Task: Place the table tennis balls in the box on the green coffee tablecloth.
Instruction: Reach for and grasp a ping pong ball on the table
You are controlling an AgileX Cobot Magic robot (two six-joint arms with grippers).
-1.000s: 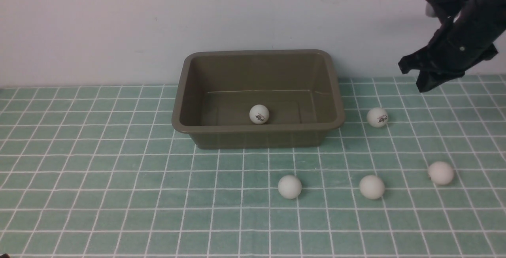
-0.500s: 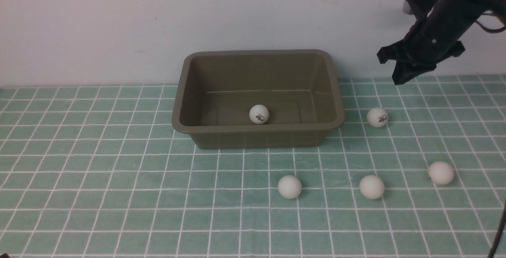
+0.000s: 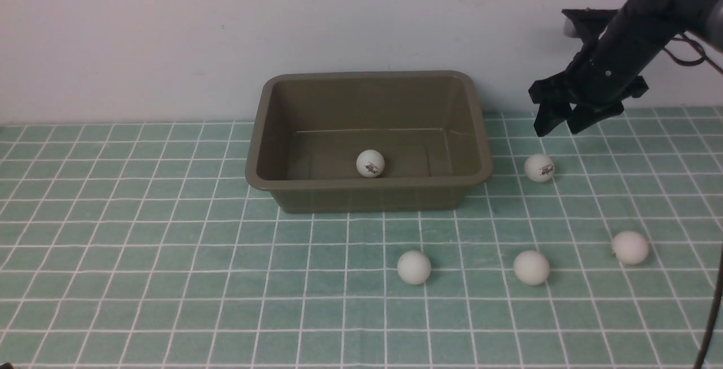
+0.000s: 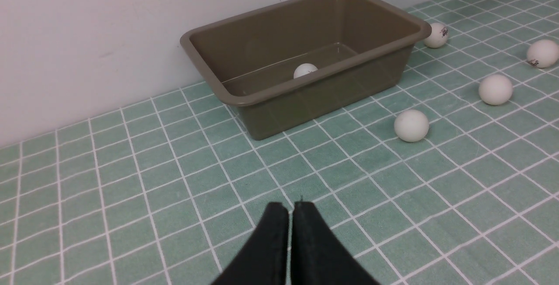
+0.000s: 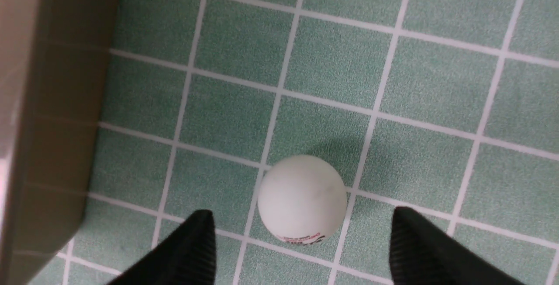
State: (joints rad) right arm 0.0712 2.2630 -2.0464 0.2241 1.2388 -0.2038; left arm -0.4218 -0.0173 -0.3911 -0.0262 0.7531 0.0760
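The olive-brown box (image 3: 367, 183) stands at the back of the green coffee tablecloth (image 3: 141, 233), with one table tennis ball (image 3: 370, 163) inside it. A second ball (image 3: 539, 168) lies just right of the box. Three more balls (image 3: 414, 267) (image 3: 531, 268) (image 3: 630, 247) lie nearer the front. My right gripper (image 3: 561, 127) hangs open above the ball beside the box. In the right wrist view that ball (image 5: 302, 200) sits between the spread fingers of the gripper (image 5: 301, 215), apart from both. My left gripper (image 4: 289, 206) is shut and empty, high over the cloth, well left of the box (image 4: 323, 97).
A white wall (image 3: 169, 35) rises directly behind the box. The box's side wall (image 5: 52, 101) is close to the ball under my right gripper. A dark cable (image 3: 711, 312) hangs at the right edge of the front view.
My right arm has swung left and down toward the ball beside the box, and its jaws have gone from shut to open. The balls and the box have not moved.
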